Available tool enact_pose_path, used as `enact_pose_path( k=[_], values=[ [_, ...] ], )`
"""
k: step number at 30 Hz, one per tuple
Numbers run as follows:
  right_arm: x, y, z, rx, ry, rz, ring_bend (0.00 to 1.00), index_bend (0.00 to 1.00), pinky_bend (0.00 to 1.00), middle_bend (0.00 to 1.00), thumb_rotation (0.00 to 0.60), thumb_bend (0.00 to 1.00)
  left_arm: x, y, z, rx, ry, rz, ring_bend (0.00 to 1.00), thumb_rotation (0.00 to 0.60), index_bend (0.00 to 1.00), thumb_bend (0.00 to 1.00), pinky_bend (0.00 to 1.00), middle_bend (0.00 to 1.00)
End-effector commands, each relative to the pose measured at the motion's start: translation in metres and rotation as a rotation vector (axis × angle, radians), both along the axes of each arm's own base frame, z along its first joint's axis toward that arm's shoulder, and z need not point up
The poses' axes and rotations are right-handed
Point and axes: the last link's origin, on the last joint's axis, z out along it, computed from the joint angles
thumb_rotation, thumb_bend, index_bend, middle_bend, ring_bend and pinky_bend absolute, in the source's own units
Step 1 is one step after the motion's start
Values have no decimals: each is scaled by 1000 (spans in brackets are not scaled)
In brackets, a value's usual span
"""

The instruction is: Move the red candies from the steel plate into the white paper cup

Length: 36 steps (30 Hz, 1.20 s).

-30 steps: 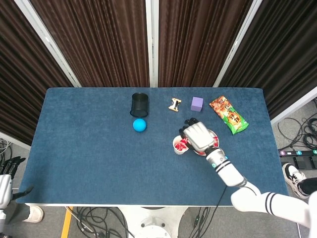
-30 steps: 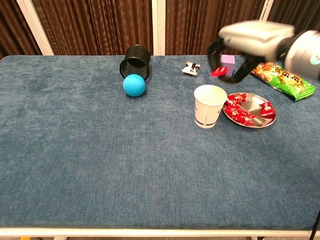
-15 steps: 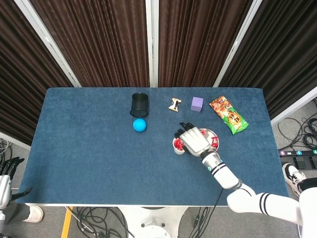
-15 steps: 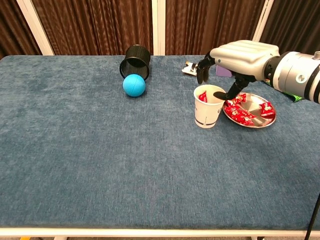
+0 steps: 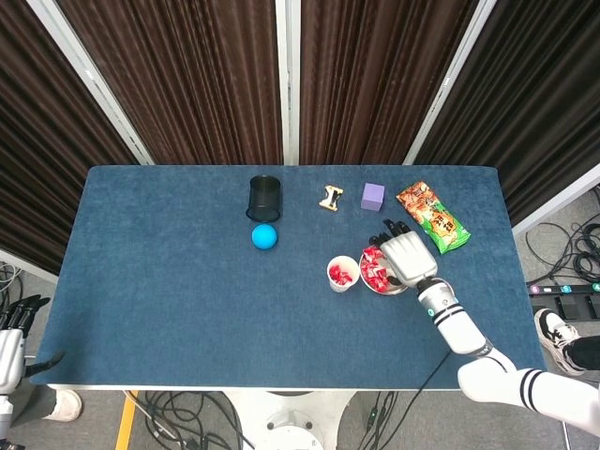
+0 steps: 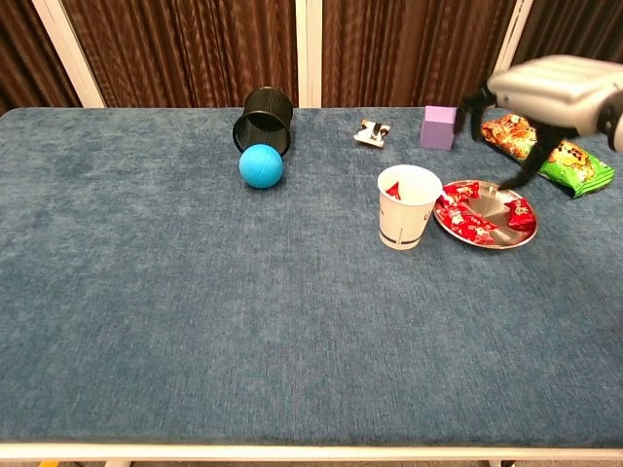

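The right hand [image 6: 545, 92] hovers above the steel plate [image 6: 494, 204] right of the tabletop's centre, fingers spread, holding nothing. A careless descent could tip the plate or knock the white paper cup [image 6: 407, 206] just beside it. Red candies [image 6: 469, 226] lie on the plate, some already in the cup.

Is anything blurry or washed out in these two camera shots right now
Chest view: the right hand is smeared by motion blur at the frame's right edge, while the steel plate and white paper cup are sharp. Head view: evenly lit, everything crisp, no glare.
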Motion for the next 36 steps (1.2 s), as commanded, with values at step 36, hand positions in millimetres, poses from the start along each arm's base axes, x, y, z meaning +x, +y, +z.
enact_pose_path(
  k=[36],
  values=[
    [-40, -11, -66, 52, 117, -22, 141, 539, 169, 424, 600, 328, -3, 0, -2, -17, 7, 25, 149, 600, 238, 0, 205, 244]
  ],
)
